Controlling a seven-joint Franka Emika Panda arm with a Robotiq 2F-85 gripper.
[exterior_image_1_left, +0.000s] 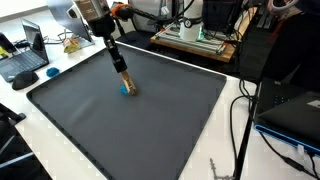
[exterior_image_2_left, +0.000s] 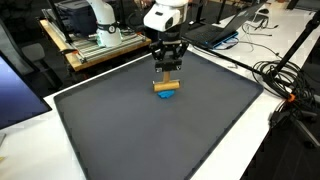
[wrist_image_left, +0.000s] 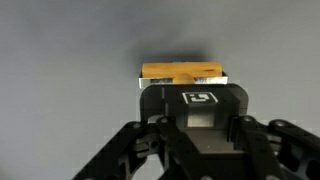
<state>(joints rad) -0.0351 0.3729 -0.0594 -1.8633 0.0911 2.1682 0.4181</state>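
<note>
My gripper (exterior_image_2_left: 168, 74) points straight down over the dark grey mat (exterior_image_2_left: 200, 130). It is shut on the handle of a tan wooden roller (exterior_image_2_left: 166, 86), which rests on a blue piece (exterior_image_2_left: 168, 96) that touches the mat. In the exterior view from the opposite side the gripper (exterior_image_1_left: 122, 74) shows with the tan roller (exterior_image_1_left: 126, 84) and the blue piece (exterior_image_1_left: 125, 91) at its tip. In the wrist view the full length of the tan roller (wrist_image_left: 180, 71) shows beyond the black gripper body (wrist_image_left: 195, 125). The fingertips are hidden there.
The mat lies on a white table (exterior_image_1_left: 235, 150). A laptop (exterior_image_1_left: 22, 62) and cables stand beside it. A wooden bench with equipment (exterior_image_2_left: 95, 45) stands behind. Another laptop (exterior_image_2_left: 225, 30) and black cables (exterior_image_2_left: 285, 85) lie on the table's far side.
</note>
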